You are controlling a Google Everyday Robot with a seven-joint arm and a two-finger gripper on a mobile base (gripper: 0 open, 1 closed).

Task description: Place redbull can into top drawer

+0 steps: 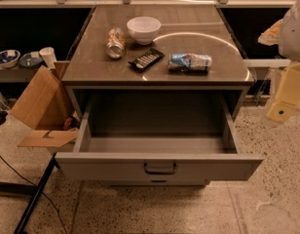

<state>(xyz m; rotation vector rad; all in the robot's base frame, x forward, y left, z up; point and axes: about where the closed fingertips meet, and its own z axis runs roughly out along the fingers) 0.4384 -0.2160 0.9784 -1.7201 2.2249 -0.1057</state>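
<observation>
The redbull can (pixel 190 62), blue and silver, lies on its side on the right part of the cabinet's brown top (pixel 91 67). The top drawer (pixel 91 167) is pulled wide open below it. Its grey inside shows nothing in it, and a small dark handle (pixel 160 168) sits at the centre of its front panel. My gripper (pixel 282 108) is a cream-coloured piece at the right edge of the view. It hangs beside the cabinet, right of the can and above the floor, and touches nothing.
On the top also stand a white bowl (pixel 143 29), an orange-tan and silver can (pixel 116 42) on its side, and a black remote (pixel 146 59) just left of the redbull can. An open cardboard box (pixel 40 106) and black stand legs (pixel 33 199) are on the floor at left.
</observation>
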